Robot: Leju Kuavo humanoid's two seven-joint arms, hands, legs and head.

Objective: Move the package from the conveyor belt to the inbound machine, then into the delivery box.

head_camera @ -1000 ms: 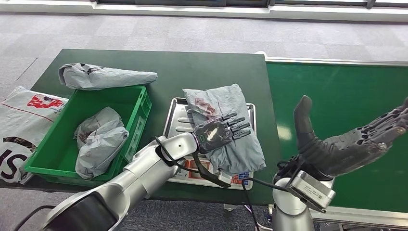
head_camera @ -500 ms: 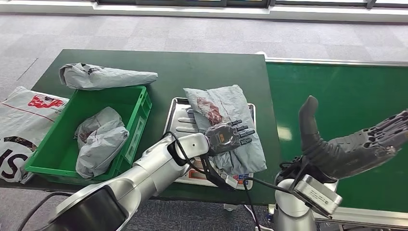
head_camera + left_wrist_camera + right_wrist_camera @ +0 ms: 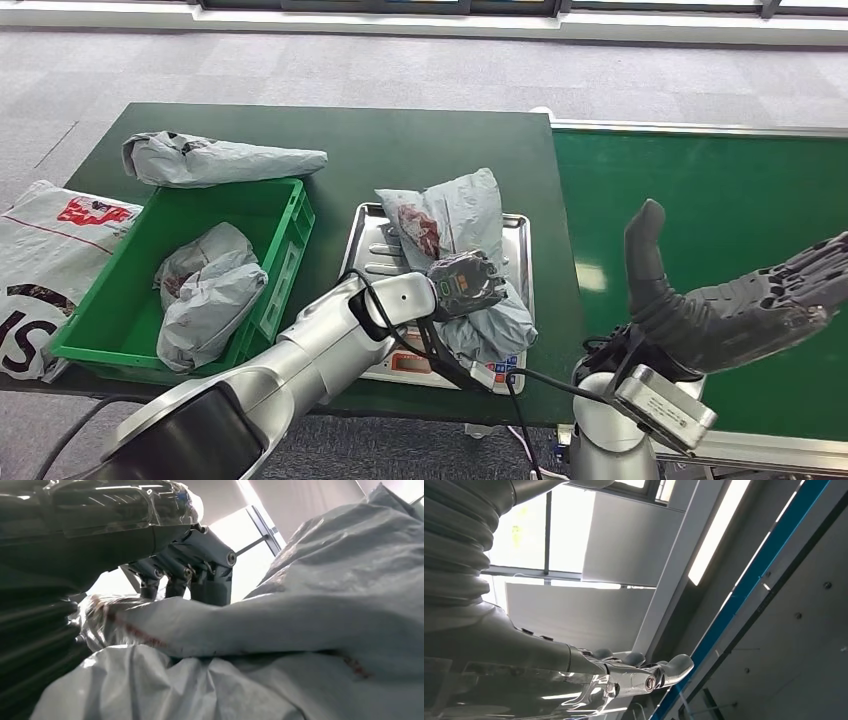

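Observation:
A crumpled grey package point(image 3: 455, 215) with a dark red patch lies on the metal tray of the inbound machine point(image 3: 362, 245). My left hand point(image 3: 465, 284) rests on its near half with fingers curled in, gripping the plastic, which bunches up under it. In the left wrist view the dark fingers point(image 3: 210, 572) dig into a fold of the package point(image 3: 325, 605). My right hand point(image 3: 735, 305) hangs palm-up above the green conveyor belt point(image 3: 700, 190), fingers spread and thumb raised, holding nothing; its fingers point(image 3: 659, 672) show against the ceiling in the right wrist view.
A green delivery box point(image 3: 275, 215) holding a grey bag point(image 3: 205, 285) stands left of the machine. Another grey bag point(image 3: 215, 160) lies behind it on the dark table. A white sack point(image 3: 50, 240) hangs at the table's left edge. The machine's keypad point(image 3: 495, 372) faces the front.
My left hand's fingers went from flat and spread on the package to curled shut on it, and the package has bunched up and pulled inward. The right hand barely moved.

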